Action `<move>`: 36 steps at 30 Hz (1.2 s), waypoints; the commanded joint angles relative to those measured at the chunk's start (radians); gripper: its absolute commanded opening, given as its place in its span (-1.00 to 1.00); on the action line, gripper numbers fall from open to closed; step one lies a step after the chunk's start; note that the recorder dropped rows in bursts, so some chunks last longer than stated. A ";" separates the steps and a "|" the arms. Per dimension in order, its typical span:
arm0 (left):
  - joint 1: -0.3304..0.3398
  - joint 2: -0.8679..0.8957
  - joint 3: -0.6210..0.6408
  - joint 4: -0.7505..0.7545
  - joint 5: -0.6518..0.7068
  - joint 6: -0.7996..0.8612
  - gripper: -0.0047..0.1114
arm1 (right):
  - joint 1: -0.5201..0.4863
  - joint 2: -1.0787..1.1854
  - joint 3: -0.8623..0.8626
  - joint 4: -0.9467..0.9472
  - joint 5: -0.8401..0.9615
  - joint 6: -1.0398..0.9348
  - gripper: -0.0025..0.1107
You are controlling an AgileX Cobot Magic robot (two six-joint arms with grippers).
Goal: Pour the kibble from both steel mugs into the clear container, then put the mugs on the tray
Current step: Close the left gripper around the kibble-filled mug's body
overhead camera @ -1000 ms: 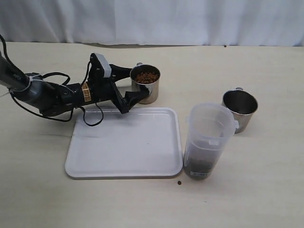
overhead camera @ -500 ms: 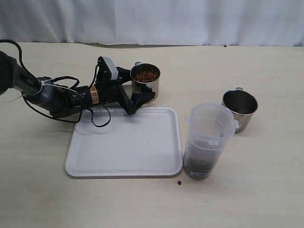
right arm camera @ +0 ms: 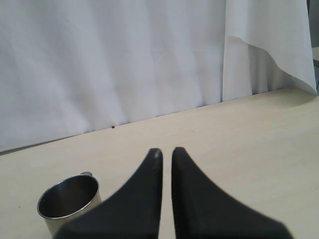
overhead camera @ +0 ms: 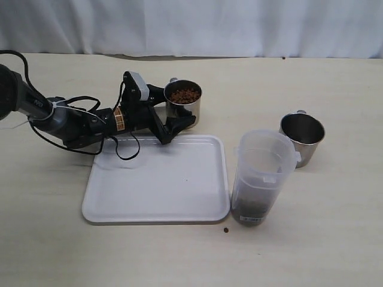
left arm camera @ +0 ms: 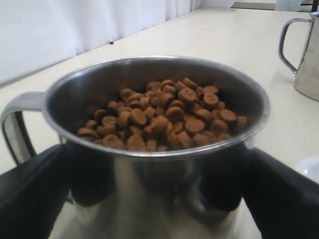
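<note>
One steel mug [overhead camera: 184, 110] full of reddish-brown kibble [overhead camera: 183, 94] stands just beyond the white tray [overhead camera: 155, 185]. My left gripper [overhead camera: 178, 106] is open, one finger on each side of this mug. The left wrist view shows the kibble [left arm camera: 159, 119] lying below the rim, with black fingers [left arm camera: 30, 194] flanking the mug [left arm camera: 149, 204]. The other steel mug [overhead camera: 302, 136] stands empty at the right, behind the clear container [overhead camera: 261, 176], whose bottom holds some kibble. My right gripper [right arm camera: 163, 152] is shut and empty, out of the exterior view, off to the side of that empty mug [right arm camera: 67, 199].
A single loose pellet [overhead camera: 226, 230] lies on the table near the tray's front right corner. Another speck [overhead camera: 283, 58] lies by the white curtain at the back. The left arm's cables [overhead camera: 116, 149] droop over the tray's back left edge.
A second ago the left arm sat higher; it has since dropped and slid its open fingers further along the full mug. Over the last half second little has moved.
</note>
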 commanded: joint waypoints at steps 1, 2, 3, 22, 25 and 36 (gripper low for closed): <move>-0.029 0.006 -0.010 -0.039 0.003 0.002 0.22 | 0.001 -0.004 0.004 0.003 0.005 0.001 -0.87; -0.034 0.006 -0.017 -0.037 0.006 0.002 0.22 | 0.001 -0.004 0.004 0.003 0.005 0.001 -0.87; -0.038 0.006 -0.021 -0.034 0.011 0.002 0.22 | 0.001 -0.004 0.004 0.003 0.005 0.001 -0.87; -0.046 0.049 -0.059 -0.072 0.008 0.002 0.22 | 0.001 -0.004 0.004 0.003 0.005 0.001 -0.87; -0.046 0.049 -0.059 -0.076 -0.012 0.002 0.22 | 0.001 -0.004 0.004 0.003 0.005 0.001 -0.87; -0.046 0.049 -0.065 -0.106 -0.053 0.002 0.09 | 0.001 -0.004 0.004 0.003 0.005 0.001 -0.87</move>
